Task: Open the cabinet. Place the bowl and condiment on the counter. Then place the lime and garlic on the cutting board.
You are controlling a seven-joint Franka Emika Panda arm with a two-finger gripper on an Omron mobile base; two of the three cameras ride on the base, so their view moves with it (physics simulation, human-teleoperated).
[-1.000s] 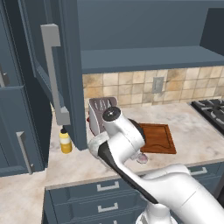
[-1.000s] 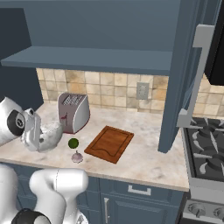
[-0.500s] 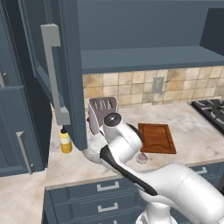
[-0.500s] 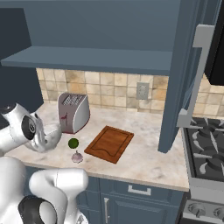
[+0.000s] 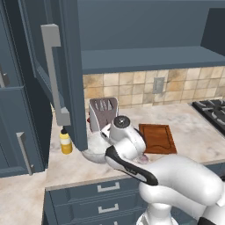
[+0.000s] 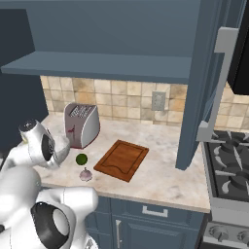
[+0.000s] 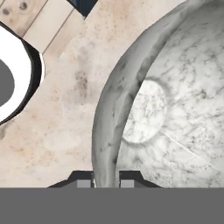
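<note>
The arm hides the right part of the bowl (image 5: 93, 149) in the left base view. In the hand view its right part runs past the edge. The cabinet (image 5: 70, 74) door's top is cut off.

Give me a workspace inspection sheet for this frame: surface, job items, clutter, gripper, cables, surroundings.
Surface: beige counter, marbled.
Cabinet: doors open, shelf bare.
Bowl: marble, rim pinched between the finger tips, low over the counter's left end.
Condiment: upright on the counter, by the left door.
Lime: on the counter, left of the cutting board.
Garlic: on the counter, just in front of the lime.
Clutter: toaster by the backsplash.
Gripper: shut on the bowl.
Cables: nothing seen.
Surroundings: stove to the right, drawers below.
</note>
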